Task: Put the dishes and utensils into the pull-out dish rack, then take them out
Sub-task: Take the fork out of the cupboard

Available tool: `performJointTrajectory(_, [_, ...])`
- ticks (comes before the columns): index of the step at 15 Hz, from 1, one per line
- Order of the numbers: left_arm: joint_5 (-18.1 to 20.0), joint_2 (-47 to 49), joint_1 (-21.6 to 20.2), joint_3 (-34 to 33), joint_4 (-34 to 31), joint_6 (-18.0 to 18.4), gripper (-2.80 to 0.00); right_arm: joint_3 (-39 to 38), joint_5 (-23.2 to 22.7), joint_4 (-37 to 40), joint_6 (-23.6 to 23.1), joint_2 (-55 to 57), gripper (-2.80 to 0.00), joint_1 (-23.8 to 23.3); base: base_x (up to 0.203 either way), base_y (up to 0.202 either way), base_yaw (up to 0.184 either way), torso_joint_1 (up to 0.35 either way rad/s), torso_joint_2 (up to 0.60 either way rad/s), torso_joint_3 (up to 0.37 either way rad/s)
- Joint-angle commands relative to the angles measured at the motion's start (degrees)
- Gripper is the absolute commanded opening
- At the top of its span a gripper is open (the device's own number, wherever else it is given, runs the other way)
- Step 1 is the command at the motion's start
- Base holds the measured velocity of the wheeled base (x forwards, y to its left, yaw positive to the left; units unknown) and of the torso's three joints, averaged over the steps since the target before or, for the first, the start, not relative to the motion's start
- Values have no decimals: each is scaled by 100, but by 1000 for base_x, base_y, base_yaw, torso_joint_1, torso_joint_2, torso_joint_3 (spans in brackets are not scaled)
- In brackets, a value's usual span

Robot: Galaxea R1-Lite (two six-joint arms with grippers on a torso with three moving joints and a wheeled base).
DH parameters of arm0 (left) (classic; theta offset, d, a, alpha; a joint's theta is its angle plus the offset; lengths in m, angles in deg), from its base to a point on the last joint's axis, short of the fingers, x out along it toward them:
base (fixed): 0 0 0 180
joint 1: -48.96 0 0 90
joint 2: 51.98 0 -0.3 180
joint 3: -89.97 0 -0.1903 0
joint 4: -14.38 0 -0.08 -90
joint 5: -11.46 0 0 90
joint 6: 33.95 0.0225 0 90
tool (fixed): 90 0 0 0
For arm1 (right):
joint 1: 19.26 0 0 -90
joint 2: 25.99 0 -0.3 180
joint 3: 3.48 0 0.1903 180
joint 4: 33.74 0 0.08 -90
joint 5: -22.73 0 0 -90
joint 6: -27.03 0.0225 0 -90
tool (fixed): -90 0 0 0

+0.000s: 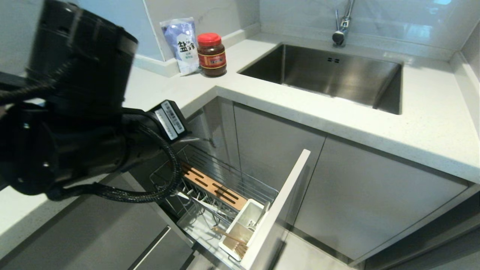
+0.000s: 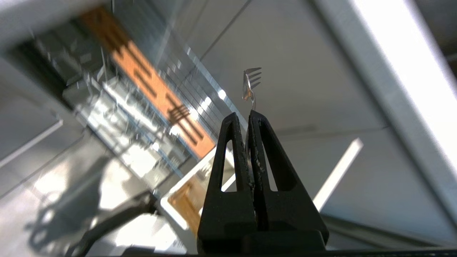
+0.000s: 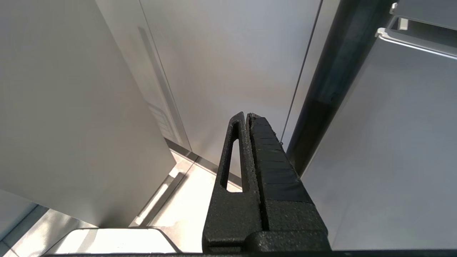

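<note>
- The pull-out dish rack [image 1: 225, 187], a chrome wire basket with a pale grey front panel [image 1: 279, 210], stood drawn out of the lower cabinet beneath the white countertop [image 1: 337, 112].
- A slotted wooden bar [image 1: 213, 185] ran lengthwise down the middle of the rack, and a white cutlery box [image 1: 243, 228] sat at the front end, just behind the panel.
- Light-brown wooden chopsticks [image 1: 232, 238] lay in and across the cutlery box.
- The left gripper [image 2: 247, 117] was above the rack, its two black fingers [image 2: 232, 142] pressed together on the thin handle of a silver fork [image 2: 251, 84]; the fork's tines stuck out beyond the fingertips.
- In the head view the left arm [image 1: 75, 112] filled the left side, hiding the rear of the rack.
- The right gripper [image 3: 246, 116] hung low beside plain cabinet doors [image 3: 221, 64], fingers closed together and empty.
- A sink [image 1: 330, 75], a red-lidded jar [image 1: 212, 55] and a blue pouch [image 1: 182, 43] sat on the countertop.
</note>
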Motion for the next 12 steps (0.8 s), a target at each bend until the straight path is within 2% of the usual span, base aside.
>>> performJointTrajectory(1, [-38, -528, -184, 179, -7, 197, -280, -9, 0, -7, 3, -24, -280, 8, 0, 0, 0, 0, 0, 0])
performJointTrajectory(3, [-32, -744, -496, 333, 6, 426, -280, -9, 0, 1, 3, -24, -280, 6, 0, 0, 0, 0, 0, 0])
performJointTrajectory(8, [62, -1236, -2004, 850, 153, 1131, -280, -9, 0, 0, 3, -24, -280, 7, 0, 0, 0, 0, 0, 0])
performJointTrajectory(10, [438, -1477, -2628, 872, 432, 1581, -280, -9, 0, 1, 3, -24, -280, 8, 0, 0, 0, 0, 0, 0])
performJointTrajectory(12, [847, -1704, -3293, 862, 570, 1877, -280, -9, 0, -7, 3, -24, -280, 7, 0, 0, 0, 0, 0, 0])
